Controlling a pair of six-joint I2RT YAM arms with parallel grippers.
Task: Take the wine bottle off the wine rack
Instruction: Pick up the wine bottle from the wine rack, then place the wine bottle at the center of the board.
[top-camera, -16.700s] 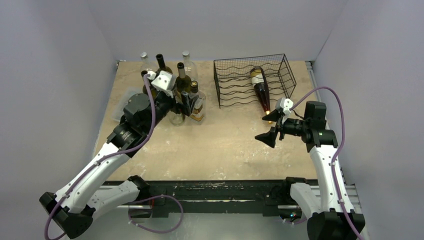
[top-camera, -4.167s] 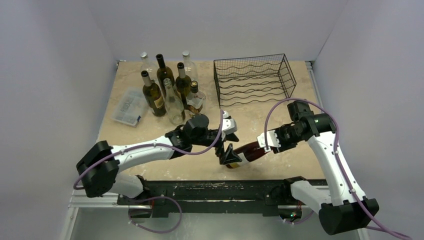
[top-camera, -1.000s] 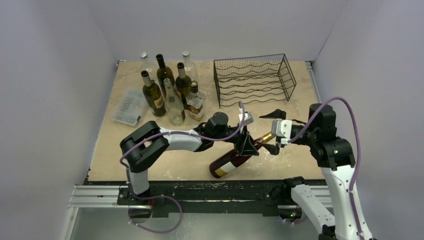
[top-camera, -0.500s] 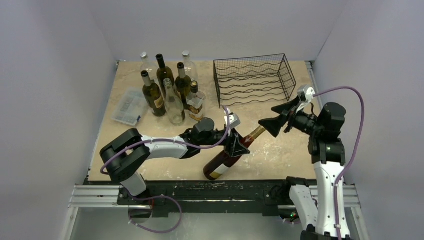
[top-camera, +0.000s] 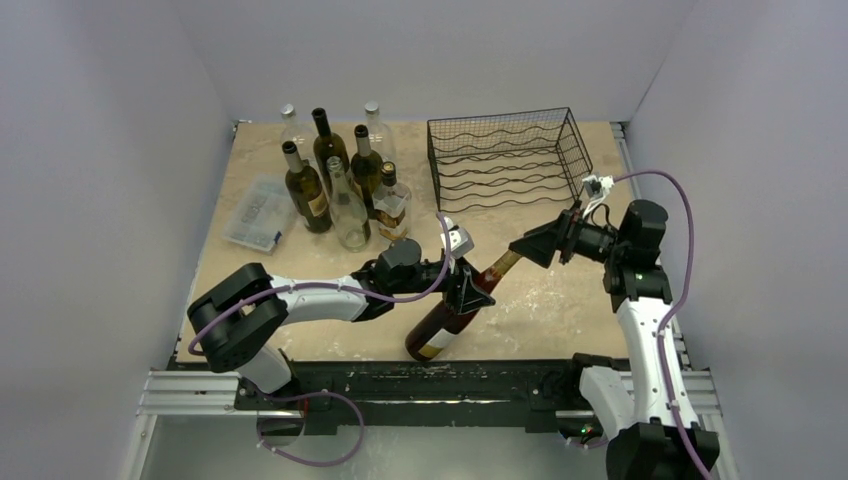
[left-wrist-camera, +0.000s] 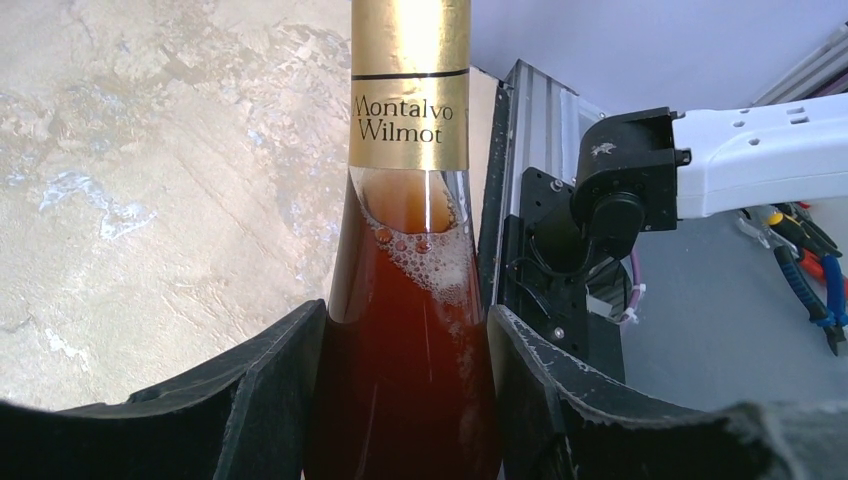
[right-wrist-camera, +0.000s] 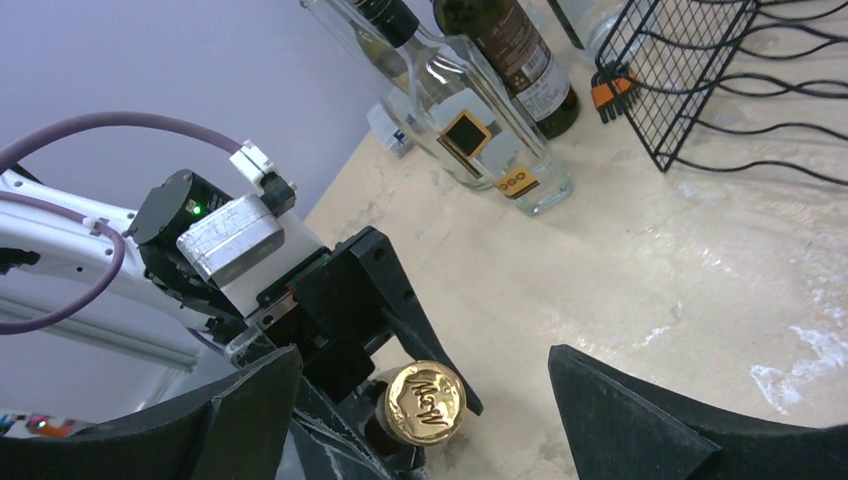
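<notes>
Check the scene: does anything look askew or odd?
The wine bottle leans steeply in the left gripper, its base by the near edge of the table, its neck toward the open right gripper. Bubbles froth inside it.

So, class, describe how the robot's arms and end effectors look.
The left arm and right arm have white links, black joints and a looping purple cable each. The left end effector and right end effector have broad black wedge-shaped fingers.
</notes>
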